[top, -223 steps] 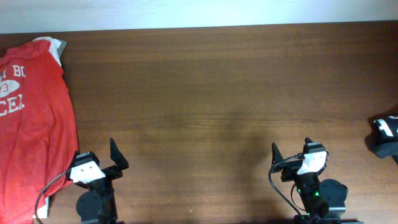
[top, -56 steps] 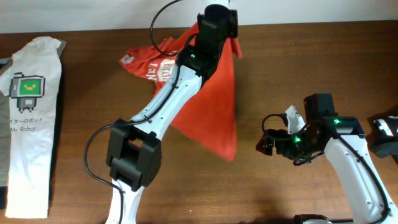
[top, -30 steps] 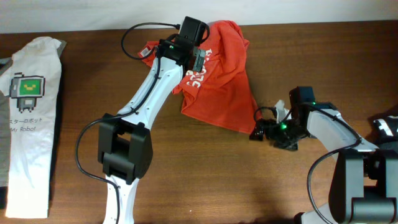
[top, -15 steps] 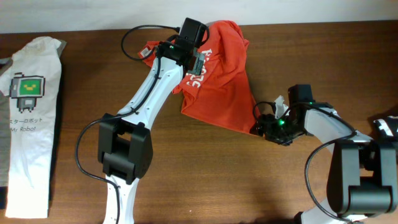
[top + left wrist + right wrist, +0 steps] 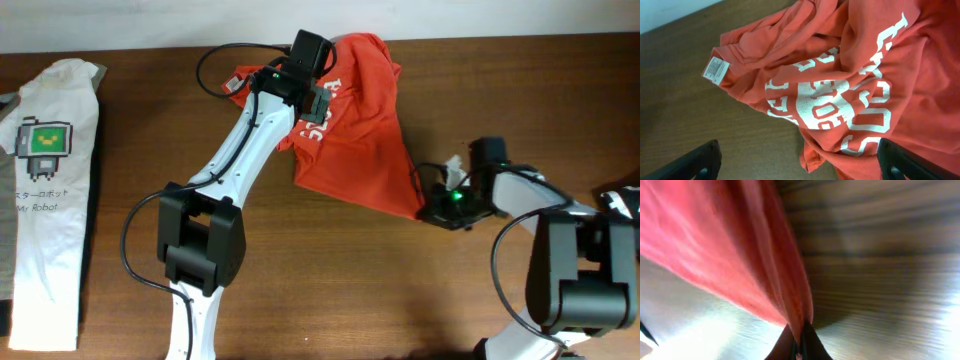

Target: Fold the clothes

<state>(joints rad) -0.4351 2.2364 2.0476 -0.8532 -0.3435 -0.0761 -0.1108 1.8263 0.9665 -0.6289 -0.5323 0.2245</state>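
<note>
The clothes, a red-orange T-shirt (image 5: 362, 130) with white lettering, lie crumpled at the back middle of the table. My left gripper (image 5: 316, 100) hovers over the shirt's upper left part, open. In the left wrist view its fingers (image 5: 699, 162) stand wide apart above the printed chest (image 5: 840, 95), holding nothing. My right gripper (image 5: 424, 210) is low at the shirt's lower right corner. The right wrist view shows that gripper (image 5: 799, 342) shut on a pinched fold of the red fabric (image 5: 745, 245), which stretches away from the jaws.
A white T-shirt (image 5: 45, 190) with a green robot print lies along the left edge of the table. A black object (image 5: 620, 215) sits at the right edge. The table's far edge (image 5: 500, 38) meets a pale wall just behind the red shirt.
My right gripper moved left to the shirt's lower right corner and shut on it. The left gripper stayed open and moved from the front left of the table to over the shirt.
</note>
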